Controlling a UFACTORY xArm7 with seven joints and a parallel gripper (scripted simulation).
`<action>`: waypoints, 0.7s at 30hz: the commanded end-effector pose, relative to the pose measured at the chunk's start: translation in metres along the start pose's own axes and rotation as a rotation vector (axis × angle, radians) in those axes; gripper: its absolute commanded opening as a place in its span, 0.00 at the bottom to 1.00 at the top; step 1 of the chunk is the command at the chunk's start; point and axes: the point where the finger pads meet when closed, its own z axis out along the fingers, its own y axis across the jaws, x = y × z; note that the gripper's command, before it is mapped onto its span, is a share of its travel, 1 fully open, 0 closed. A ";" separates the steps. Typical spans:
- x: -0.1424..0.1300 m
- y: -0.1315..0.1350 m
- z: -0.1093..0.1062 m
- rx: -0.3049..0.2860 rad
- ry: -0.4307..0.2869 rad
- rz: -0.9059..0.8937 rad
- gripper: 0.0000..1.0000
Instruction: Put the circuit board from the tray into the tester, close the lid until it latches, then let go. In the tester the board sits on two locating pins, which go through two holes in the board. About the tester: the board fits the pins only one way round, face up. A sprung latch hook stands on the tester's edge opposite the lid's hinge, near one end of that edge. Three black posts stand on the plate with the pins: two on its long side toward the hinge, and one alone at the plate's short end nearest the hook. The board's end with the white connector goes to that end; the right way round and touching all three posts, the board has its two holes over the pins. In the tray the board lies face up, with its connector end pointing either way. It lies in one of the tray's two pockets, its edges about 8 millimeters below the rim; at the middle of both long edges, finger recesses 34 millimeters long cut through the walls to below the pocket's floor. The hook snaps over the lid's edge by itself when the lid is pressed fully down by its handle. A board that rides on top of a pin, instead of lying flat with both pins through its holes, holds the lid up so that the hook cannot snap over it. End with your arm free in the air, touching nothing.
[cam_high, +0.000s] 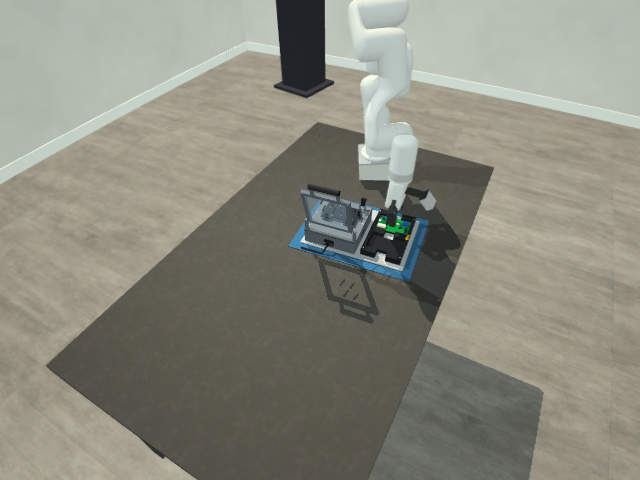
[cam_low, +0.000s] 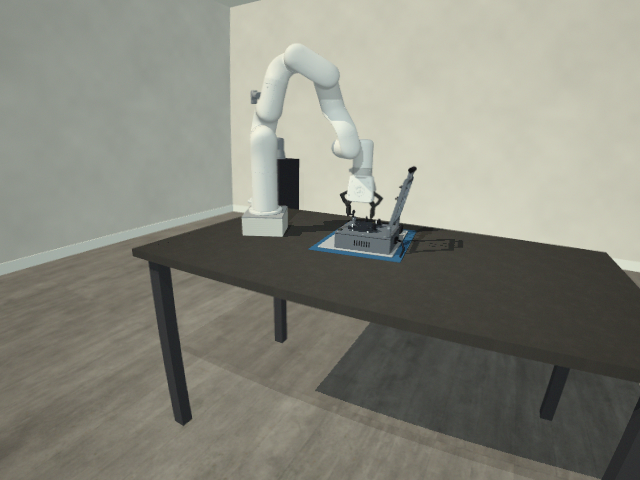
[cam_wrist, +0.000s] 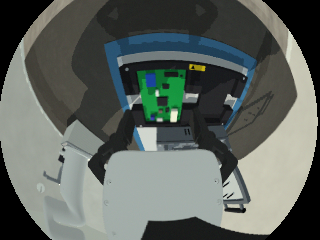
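The green circuit board (cam_high: 402, 227) (cam_wrist: 162, 95) lies face up in the far pocket of the black tray (cam_high: 368, 246) (cam_wrist: 208, 91), the pocket nearer the arm's base. My gripper (cam_high: 392, 215) (cam_low: 360, 212) (cam_wrist: 162, 115) is open and empty. It points down just above the board, with its fingers spread on either side of it. The grey tester (cam_high: 330, 235) (cam_low: 364, 240) stands left of the tray. Its clear lid (cam_high: 325, 209) (cam_low: 401, 198) stands open, nearly upright, with the black handle (cam_high: 324, 190) on top.
Tester and tray share a blue mat (cam_high: 413, 266) (cam_low: 323, 246) (cam_wrist: 112, 70) on the dark table (cam_high: 232, 320). The tray's near pocket (cam_high: 386, 246) is empty. The arm's white base (cam_high: 372, 167) stands behind the tray. A black column (cam_high: 302, 46) stands on the floor beyond.
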 end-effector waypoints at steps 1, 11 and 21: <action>0.001 0.001 -0.001 -0.003 0.002 0.000 1.00; 0.001 0.001 -0.002 -0.003 0.002 0.000 1.00; 0.001 0.001 -0.003 -0.003 0.002 0.000 1.00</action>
